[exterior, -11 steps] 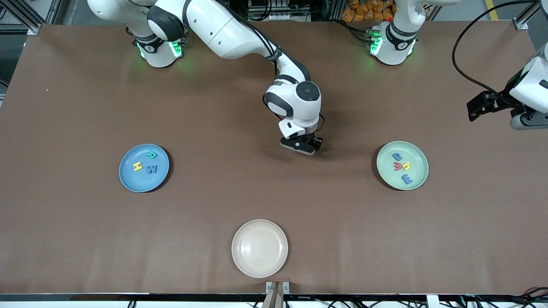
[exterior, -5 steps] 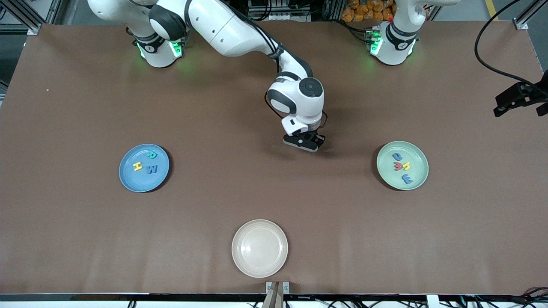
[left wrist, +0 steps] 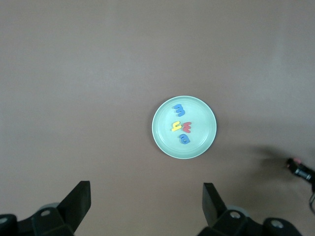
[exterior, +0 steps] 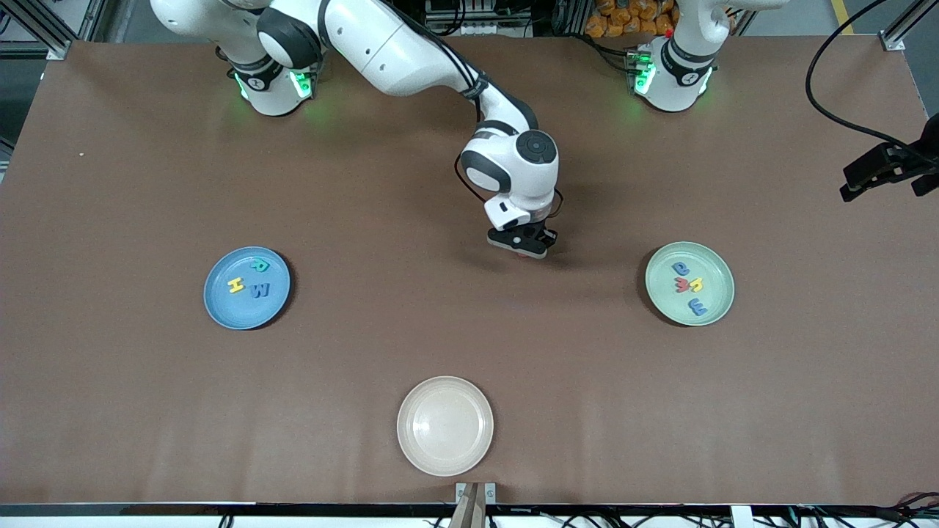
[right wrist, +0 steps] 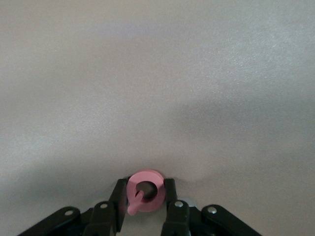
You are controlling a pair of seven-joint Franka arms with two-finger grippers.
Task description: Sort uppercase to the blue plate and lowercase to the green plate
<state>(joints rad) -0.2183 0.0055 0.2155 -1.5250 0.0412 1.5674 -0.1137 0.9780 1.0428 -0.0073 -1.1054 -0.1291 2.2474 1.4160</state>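
A: The green plate [left wrist: 184, 127] is seen from above on the brown bench [left wrist: 88, 88], with the lowercase [left wrist: 181, 125] pieces clustered inside it.

B: The left gripper [left wrist: 146, 201] is held high over the bench, jaws spread wide, nothing gripped between them.

We count three plates [exterior: 445, 425], eight letter pieces [exterior: 250, 280], two arms [exterior: 411, 51], and one desk [exterior: 110, 403].
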